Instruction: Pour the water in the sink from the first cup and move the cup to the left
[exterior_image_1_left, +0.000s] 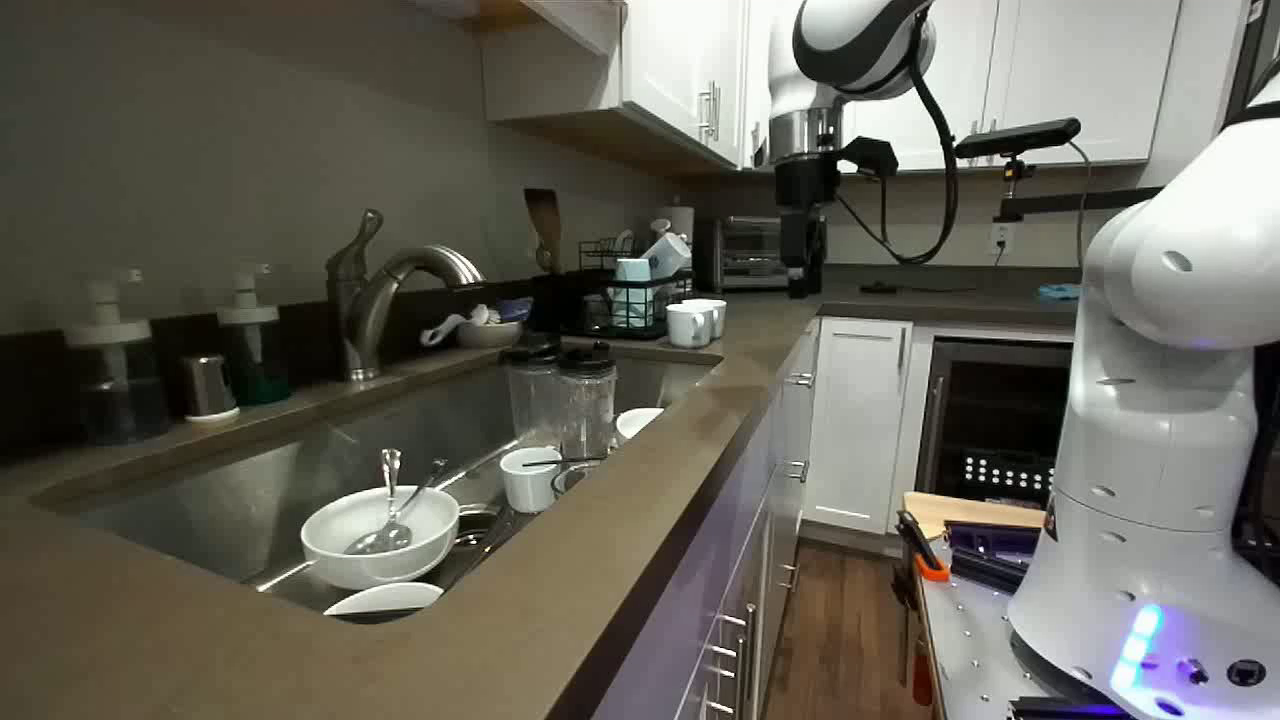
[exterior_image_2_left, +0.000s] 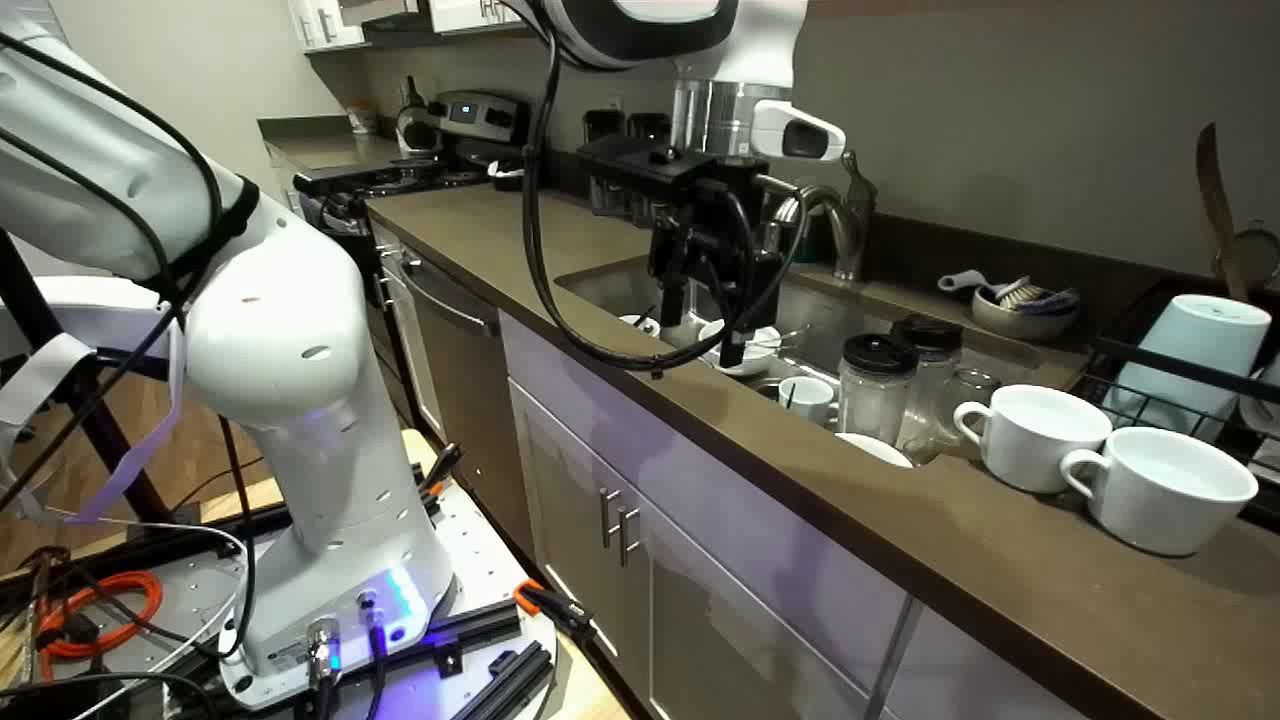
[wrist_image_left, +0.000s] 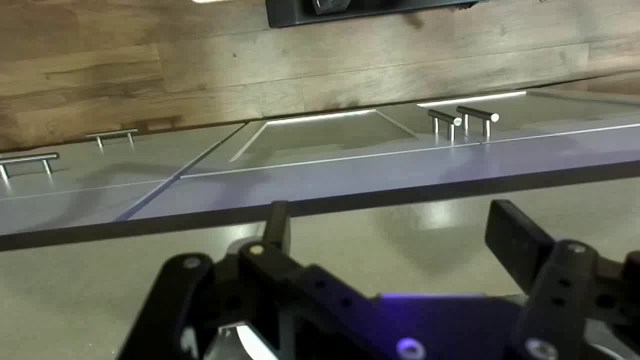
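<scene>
The stainless-steel sink (exterior_image_1_left: 240, 510) is sunk in the brown countertop, under a curved chrome faucet (exterior_image_1_left: 410, 270). Two plain white cups (exterior_image_2_left: 1045, 437) (exterior_image_2_left: 1165, 490) stand upright on the counter beside the sink; they also show in the other view (exterior_image_1_left: 688, 326). Another white cup (exterior_image_1_left: 530, 479) (exterior_image_2_left: 806, 397) stands in the sink. I cannot tell which is the first cup, and no water is discernible. My gripper (wrist_image_left: 392, 225) is open and empty, pointing down above the front strip of the counter. It hangs clear of the cups in both exterior views (exterior_image_1_left: 800, 285) (exterior_image_2_left: 703, 325).
In the sink are a white bowl (exterior_image_1_left: 345, 550) with utensils, a white plate (exterior_image_1_left: 385, 600) and clear black-lidded jars (exterior_image_1_left: 587, 405). A black dish rack (exterior_image_1_left: 640, 310) stands behind the counter cups. Soap dispensers (exterior_image_1_left: 245, 335) and a brush bowl (exterior_image_2_left: 1020, 315) line the back edge.
</scene>
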